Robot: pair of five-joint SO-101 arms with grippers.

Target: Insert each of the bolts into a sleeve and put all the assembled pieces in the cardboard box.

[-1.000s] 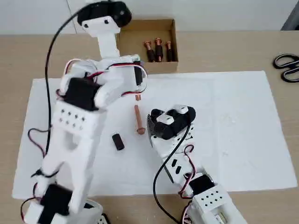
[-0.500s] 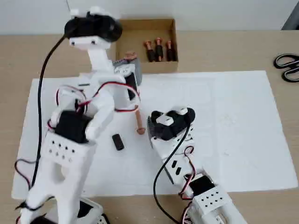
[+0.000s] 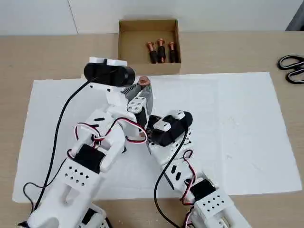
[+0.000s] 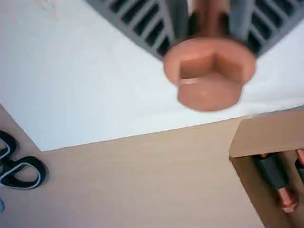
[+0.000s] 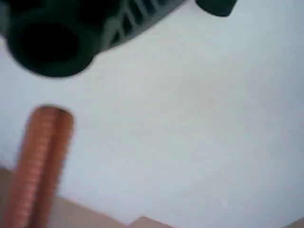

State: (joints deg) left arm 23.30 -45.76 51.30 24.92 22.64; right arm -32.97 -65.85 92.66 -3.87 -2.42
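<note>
Bolt: the copper bolt [image 4: 209,71] is pinched in the left gripper [image 3: 141,92]. It is up in the air over the white paper, near the front of the box. Its flat head sticks out past the fingertips, toward the box.
Left gripper: its gray fingers [image 4: 142,21] are pressed on the bolt, one on each side, just behind the head.
Sleeve: the black sleeve [image 5: 47,45] sits in the right gripper [image 3: 151,129], off the paper. Its round hole shows in the right wrist view. The bolt's screw end is near it, but they do not touch.
Right gripper: it is closed on the sleeve, just beside the left gripper, over the middle of the paper.
Cardboard box [image 3: 124,45]: it sits on the table at the far edge of the paper. Three finished pieces [image 3: 161,51] lie inside, side by side, at the right.
White paper [image 3: 237,118]: it lies flat under both arms.
Scissors [image 3: 292,66]: they lie on the table [image 3: 47,52], well apart from the box.
</note>
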